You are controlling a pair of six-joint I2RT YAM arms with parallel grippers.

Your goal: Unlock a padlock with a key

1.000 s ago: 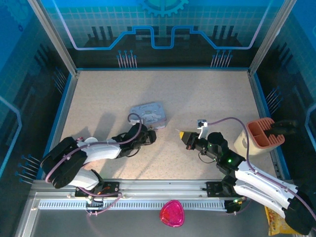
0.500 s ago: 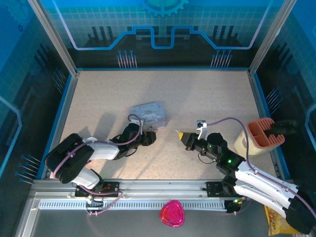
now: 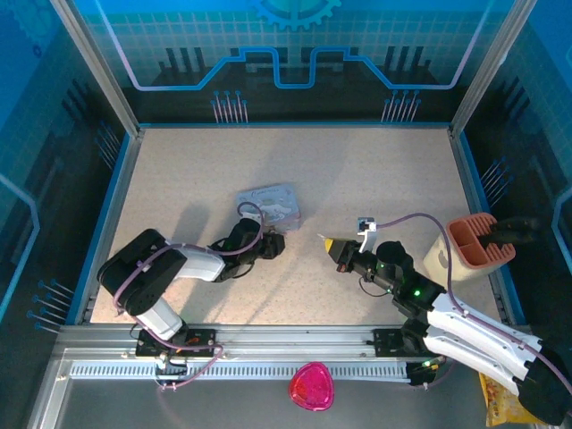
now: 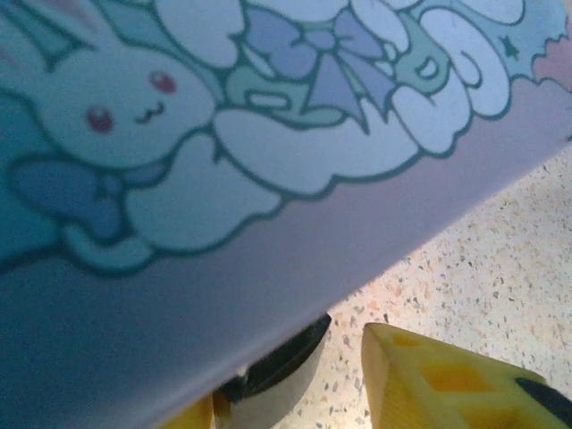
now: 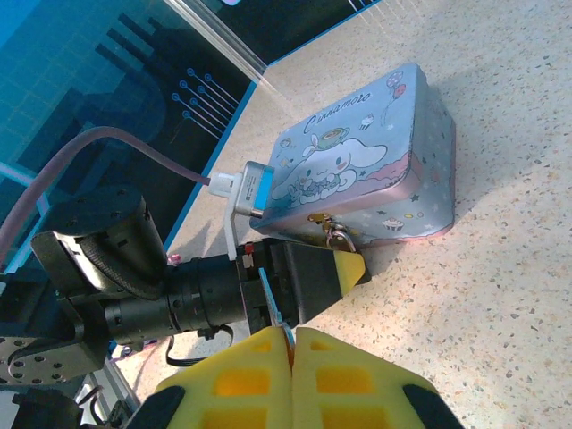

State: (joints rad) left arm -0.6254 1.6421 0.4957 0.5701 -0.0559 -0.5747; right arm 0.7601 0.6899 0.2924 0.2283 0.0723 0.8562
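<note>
At the front wall of the pastel cartoon-printed metal tin (image 5: 357,170), we see the tiny dark padlock with a thin silvery shackle (image 5: 339,238) hanging from the clasp. The left gripper (image 3: 271,242) sits right beside it, still partly open and closing, with nothing held yet. The right gripper (image 5: 291,335) is clenched on the slim silvery metal key (image 5: 273,306), short of the lock.
</note>
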